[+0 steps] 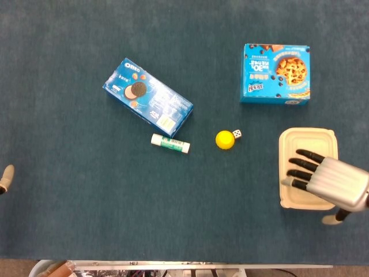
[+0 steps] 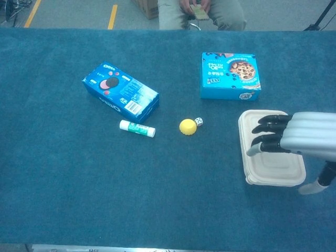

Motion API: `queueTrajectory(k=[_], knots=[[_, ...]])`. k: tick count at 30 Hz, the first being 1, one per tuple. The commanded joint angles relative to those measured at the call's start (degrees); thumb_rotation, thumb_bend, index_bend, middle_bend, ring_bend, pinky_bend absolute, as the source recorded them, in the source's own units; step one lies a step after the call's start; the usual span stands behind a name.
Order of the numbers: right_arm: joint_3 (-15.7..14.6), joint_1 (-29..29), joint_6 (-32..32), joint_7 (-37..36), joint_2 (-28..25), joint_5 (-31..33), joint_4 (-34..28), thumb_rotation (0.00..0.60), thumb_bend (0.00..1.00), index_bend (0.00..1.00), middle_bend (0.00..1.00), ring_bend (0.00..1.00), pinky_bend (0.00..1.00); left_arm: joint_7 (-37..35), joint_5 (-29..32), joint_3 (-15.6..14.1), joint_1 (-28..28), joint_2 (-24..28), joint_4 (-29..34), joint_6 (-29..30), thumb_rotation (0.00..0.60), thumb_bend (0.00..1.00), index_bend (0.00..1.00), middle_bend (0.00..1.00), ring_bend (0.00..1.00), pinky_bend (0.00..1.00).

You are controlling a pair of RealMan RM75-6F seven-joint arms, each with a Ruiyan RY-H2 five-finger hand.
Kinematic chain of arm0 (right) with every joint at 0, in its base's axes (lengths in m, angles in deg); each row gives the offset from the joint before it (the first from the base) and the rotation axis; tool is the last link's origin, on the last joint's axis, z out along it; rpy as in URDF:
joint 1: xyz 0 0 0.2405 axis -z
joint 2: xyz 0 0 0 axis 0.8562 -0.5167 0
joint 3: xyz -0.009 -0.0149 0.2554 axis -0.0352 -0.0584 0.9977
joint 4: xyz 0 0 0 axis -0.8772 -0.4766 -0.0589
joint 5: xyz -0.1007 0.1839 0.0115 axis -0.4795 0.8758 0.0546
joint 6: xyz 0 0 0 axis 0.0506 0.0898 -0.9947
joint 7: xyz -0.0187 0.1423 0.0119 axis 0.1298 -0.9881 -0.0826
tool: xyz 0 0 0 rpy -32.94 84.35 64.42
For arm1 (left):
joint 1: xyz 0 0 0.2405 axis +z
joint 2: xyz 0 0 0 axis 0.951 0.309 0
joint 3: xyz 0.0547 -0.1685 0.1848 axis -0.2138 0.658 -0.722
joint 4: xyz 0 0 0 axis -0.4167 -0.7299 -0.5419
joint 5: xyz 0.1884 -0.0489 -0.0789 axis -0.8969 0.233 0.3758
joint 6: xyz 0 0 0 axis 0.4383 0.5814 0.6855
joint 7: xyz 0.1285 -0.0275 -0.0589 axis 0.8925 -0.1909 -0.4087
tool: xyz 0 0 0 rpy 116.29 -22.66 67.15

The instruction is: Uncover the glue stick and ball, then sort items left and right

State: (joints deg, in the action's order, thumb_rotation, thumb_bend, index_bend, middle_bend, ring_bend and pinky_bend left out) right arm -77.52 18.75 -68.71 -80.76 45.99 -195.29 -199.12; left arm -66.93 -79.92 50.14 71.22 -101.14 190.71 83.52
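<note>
Blue cloth (image 1: 69, 219) — OREO box (image 1: 147, 97), right robot hand (image 1: 326, 182) spread, seemingly empty, over clamshell (image 1: 305, 141).

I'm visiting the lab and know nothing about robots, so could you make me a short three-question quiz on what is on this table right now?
1. True or false: the right hand is over the white clamshell box.
2. Which thing lies closest to the yellow ball? A) the Oreo box B) the small die C) the cookie box
3. Fill in: the glue stick lies just in front of the ____ box.

Key
1. True. Its fingers spread above the lid; contact cannot be told.
2. B, just right of the ball.
3. Oreo.
</note>
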Motion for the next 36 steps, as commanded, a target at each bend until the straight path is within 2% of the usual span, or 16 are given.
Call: queueTrajectory(k=[1,4,12,25,36], knots=[[2.7,2.9,-2.1,4.7,1.7,3.0,-0.2,0.448,0.0,0.06,0.12,0.02,0.0,-0.2,0.0,0.0,-0.1,0.0,-0.1,0.0,0.6,0.34,0.25,0.13,0.04,0.04],[4.1,4.3,-2.6,8.4,2.8,4.6,-0.5,0.449,0.0,0.0,0.08,0.0,0.0,-0.4,0.1,-0.1,-0.2,0.1,-0.3,-0.2,0.6,0.34,0.25,0.13,0.04,0.04],[5.8,6.1,-2.2,14.6,3.9,7.0,-2.1,0.453,0.0,0.0,0.02,0.0,0.0,-1.2,0.6,-0.2,-0.1,0.3,-0.8,-0.2,0.6,0.34,0.25,0.13,0.04,0.04],[5.9,10.2,-2.8,25.7,6.6,6.5,-2.3,0.455,0.0,0.0,0.0,0.0,0.0,-2.7,0.0,-1.0,0.2,0.3,-2.0,0.1,0.6,0.34,0.25,0.13,0.04,0.04],[5.3,15.8,-6.2,37.4,10.1,5.1,-1.0,0.458,0.0,0.0,0.0,0.0,0.0,-5.2,-0.7,-1.8,0.6,0.4,-3.8,0.5,0.6,0.34,0.25,0.13,0.04,0.04]])
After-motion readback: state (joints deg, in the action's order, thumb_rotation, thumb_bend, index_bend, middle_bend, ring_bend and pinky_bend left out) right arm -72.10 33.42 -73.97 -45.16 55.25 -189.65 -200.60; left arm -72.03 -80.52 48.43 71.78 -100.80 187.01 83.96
